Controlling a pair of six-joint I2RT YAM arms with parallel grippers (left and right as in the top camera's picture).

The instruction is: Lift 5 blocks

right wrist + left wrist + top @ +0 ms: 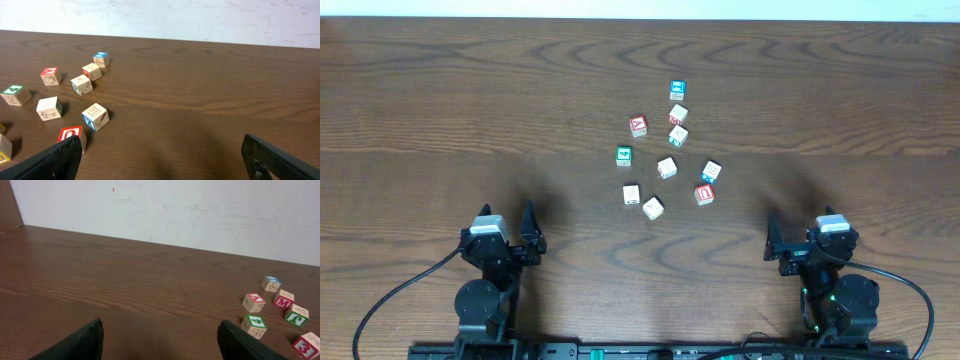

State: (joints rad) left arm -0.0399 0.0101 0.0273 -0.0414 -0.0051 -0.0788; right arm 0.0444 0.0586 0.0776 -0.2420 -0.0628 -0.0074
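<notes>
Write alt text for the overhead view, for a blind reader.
Ten small letter blocks lie scattered on a dark wooden table. Below them, the left gripper and the right gripper stand open and empty, touching no block.

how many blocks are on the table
10, all mid-table: blue-topped block farthest; pale pair beneath; red-topped block, green-topped block left; centre block; right pair; nearest pair. None seems hidden.
</notes>
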